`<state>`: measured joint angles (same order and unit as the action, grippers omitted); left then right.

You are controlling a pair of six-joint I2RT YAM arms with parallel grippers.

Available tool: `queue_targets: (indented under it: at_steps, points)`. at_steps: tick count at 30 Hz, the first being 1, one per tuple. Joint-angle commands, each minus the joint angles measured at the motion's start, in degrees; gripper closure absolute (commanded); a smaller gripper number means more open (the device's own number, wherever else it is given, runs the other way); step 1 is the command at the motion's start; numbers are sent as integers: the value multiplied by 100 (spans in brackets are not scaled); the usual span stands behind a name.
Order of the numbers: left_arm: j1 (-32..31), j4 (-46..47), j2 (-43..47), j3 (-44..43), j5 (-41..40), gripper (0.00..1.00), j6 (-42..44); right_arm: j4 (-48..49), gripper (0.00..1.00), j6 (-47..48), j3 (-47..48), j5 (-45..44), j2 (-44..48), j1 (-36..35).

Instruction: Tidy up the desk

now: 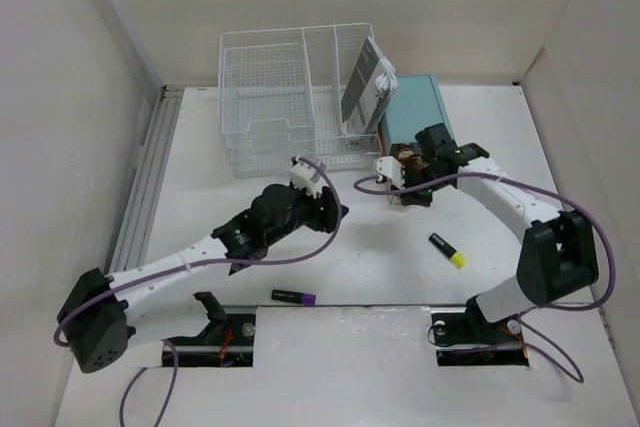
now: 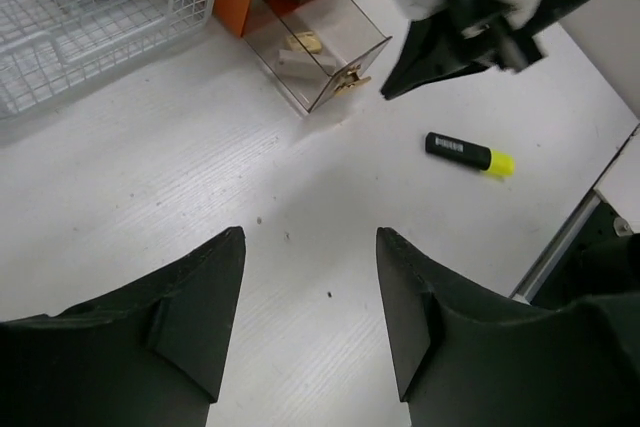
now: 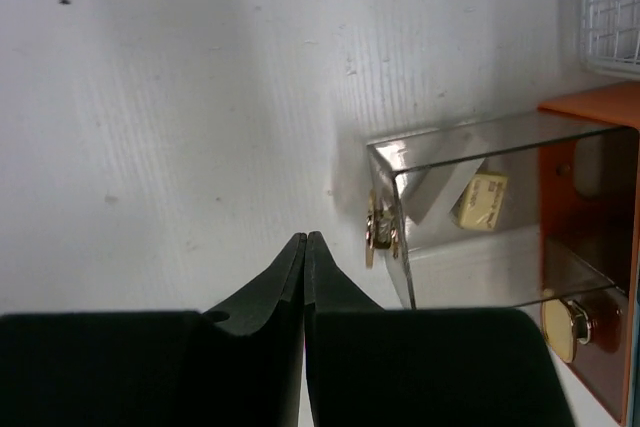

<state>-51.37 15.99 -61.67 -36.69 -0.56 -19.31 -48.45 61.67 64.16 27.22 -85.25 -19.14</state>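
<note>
The white desk (image 1: 370, 267) carries a black-and-yellow highlighter (image 1: 448, 250) right of centre and a black-and-purple marker (image 1: 294, 296) near the front edge. My left gripper (image 1: 338, 213) is open and empty, hovering over bare desk (image 2: 300, 207); the highlighter (image 2: 468, 154) lies ahead to its right. My right gripper (image 3: 305, 238) is shut on nothing, just in front of the gold knob (image 3: 378, 230) of a pulled-out clear drawer (image 3: 470, 162). A small yellowish block (image 3: 480, 202) lies inside the drawer. The right gripper (image 1: 398, 192) sits in front of the drawer box.
A white wire-mesh organizer (image 1: 290, 97) holding a booklet (image 1: 367, 87) stands at the back. The teal drawer box (image 1: 420, 107) with an orange front (image 3: 590, 197) is beside it. A ribbed metal rail (image 1: 148, 182) runs along the left edge. Walls enclose the desk.
</note>
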Motion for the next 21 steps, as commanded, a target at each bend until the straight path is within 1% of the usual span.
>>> queue_targets:
  at_steps: [1,2,4,6,7,10,14,17,18,21]
  points:
    - [-13,72,637,196,-94,47,-266,1099,95,-708,-26,-999,-289,-248]
    - [-13,-51,882,275,-155,47,-327,1170,95,-918,26,-1121,-386,-249]
    - [-13,-174,1138,328,-216,47,-328,1223,95,-1034,114,-1455,-641,-380]
    - [-13,-175,1490,399,-217,43,-450,1399,95,-1279,228,-1710,-782,-441]
    - [-13,-245,1596,399,-165,42,-451,1469,95,-1367,228,-1990,-922,-442]
    - [-66,-359,1956,452,-164,42,-564,1706,95,-1710,465,-2361,-1168,-495]
    - [-66,-412,2203,566,-164,39,-618,2207,95,-1887,518,-3177,-1239,-600]
    - [-66,-412,2203,566,-164,39,-618,2576,95,-1966,466,-3512,-1301,-679]
    - [-66,-412,2203,566,-164,38,-618,2803,95,-1966,414,-3757,-1301,-731]
    - [-66,-412,2203,566,-164,38,-671,3051,95,-1966,413,-4188,-1424,-785]
